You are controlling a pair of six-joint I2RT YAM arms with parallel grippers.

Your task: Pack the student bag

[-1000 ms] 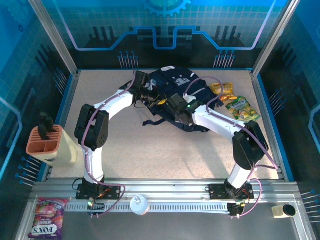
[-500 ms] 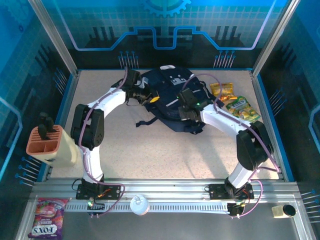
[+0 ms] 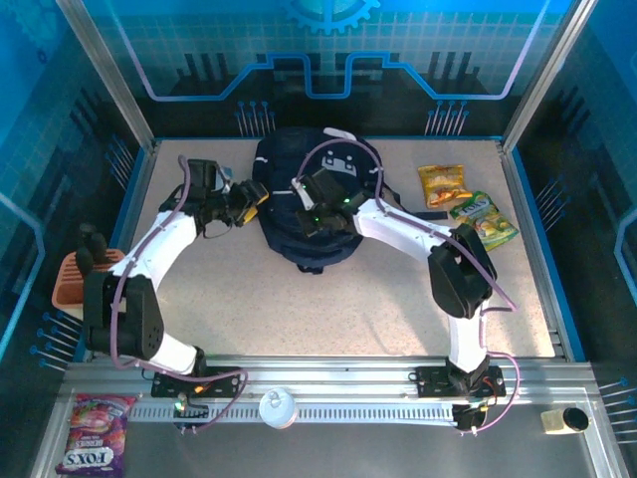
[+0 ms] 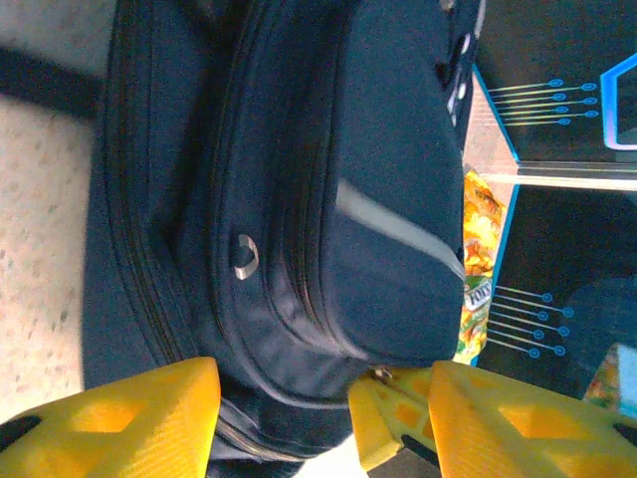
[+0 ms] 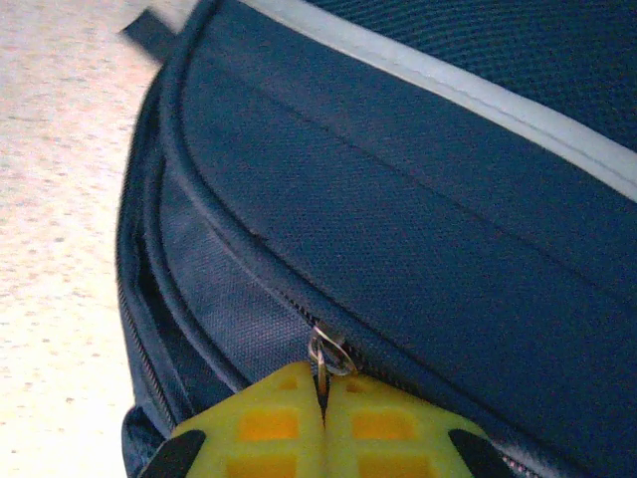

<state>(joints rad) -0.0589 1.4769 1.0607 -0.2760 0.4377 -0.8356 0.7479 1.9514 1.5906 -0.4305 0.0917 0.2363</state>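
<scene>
navy fabric with a grey stripe marks the student bag [image 3: 280,169], which lies on the table [image 3: 328,309] at the far middle, between the two arms. the right gripper [image 5: 320,383] sits on the bag's near side, its yellow fingers [image 5: 269,423] pressed together with the metal zip pull [image 5: 326,354] pinched between their tips. the left gripper [image 4: 287,393] is at the bag's left edge with its jaws apart at a middling width. a fold of the bag shows in the gap, and i cannot tell whether the pads touch it. two snack packets [image 3: 461,201] lie to the right, apart from the bag.
</scene>
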